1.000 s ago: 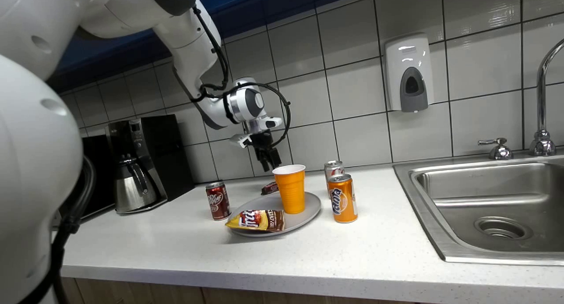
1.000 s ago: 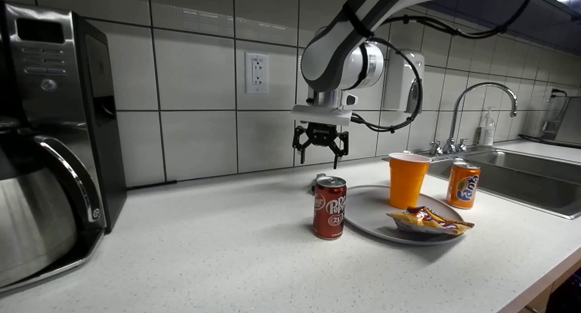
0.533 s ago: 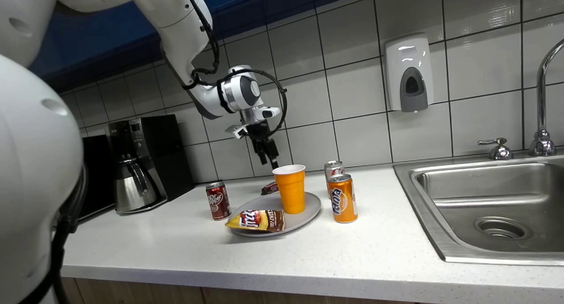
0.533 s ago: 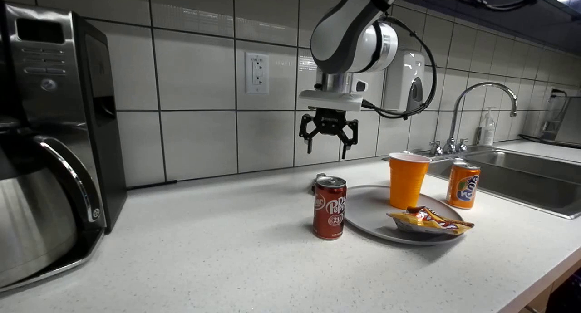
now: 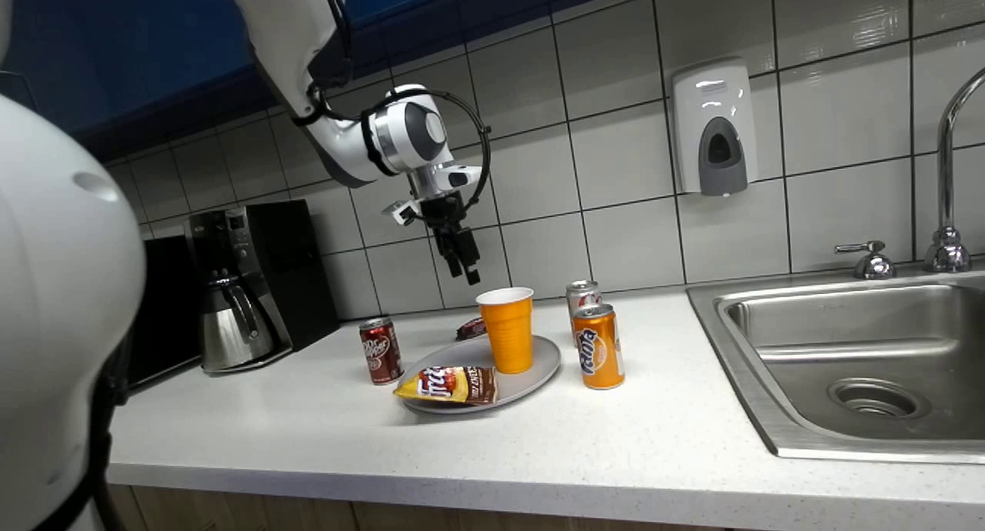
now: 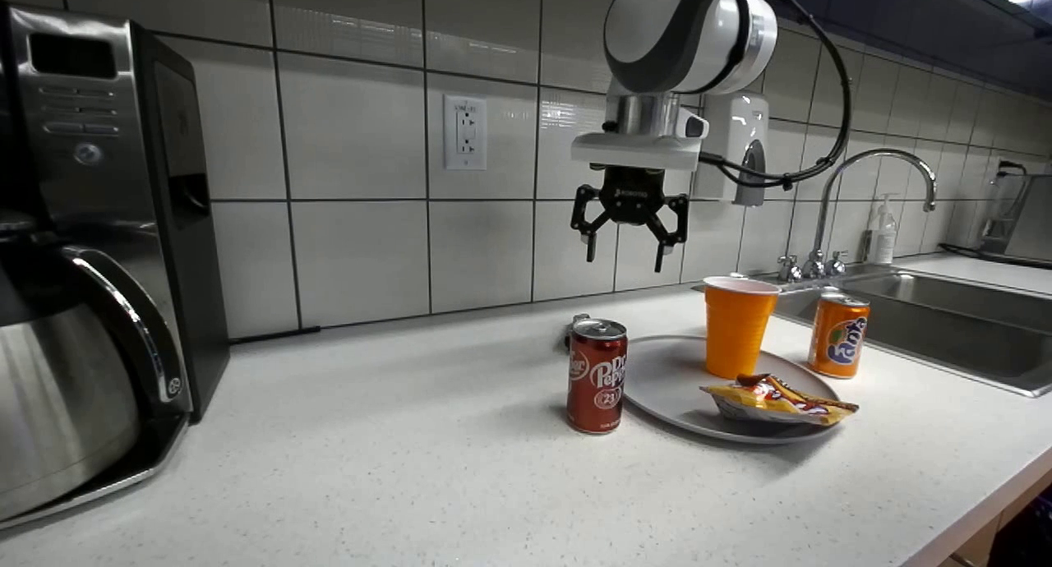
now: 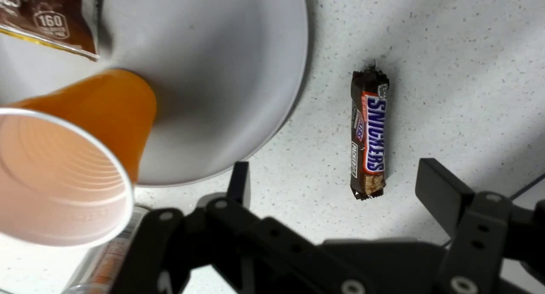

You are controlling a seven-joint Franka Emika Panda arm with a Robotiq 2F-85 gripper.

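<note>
My gripper [image 6: 625, 260] hangs in the air above the counter, jaws wide apart with nothing between them. In the wrist view a dark Snickers bar [image 7: 369, 134] lies on the counter below, beyond the fingertips and between their lines. An exterior view shows the bar [image 5: 471, 328] behind the plate; a Dr Pepper can [image 6: 597, 378] mostly hides it in the matching view from elsewhere. The grey plate [image 7: 213, 72] bears an upright orange cup [image 5: 506, 331] and a yellow-brown snack bag [image 5: 450, 385]. The cup stands left of the gripper in the wrist view.
A Fanta can [image 5: 599, 350] and a silver can [image 5: 582, 292] stand beside the plate, towards the steel sink [image 5: 731, 362]. A coffee maker [image 6: 177, 222] stands on the opposite side. Behind runs a tiled wall with a soap dispenser [image 5: 716, 131]; blue cabinets [image 5: 177, 46] hang overhead.
The arm has risen steadily, carrying the open gripper higher above the counter. It has shifted left in an exterior view and right in its counterpart. The objects have stayed put.
</note>
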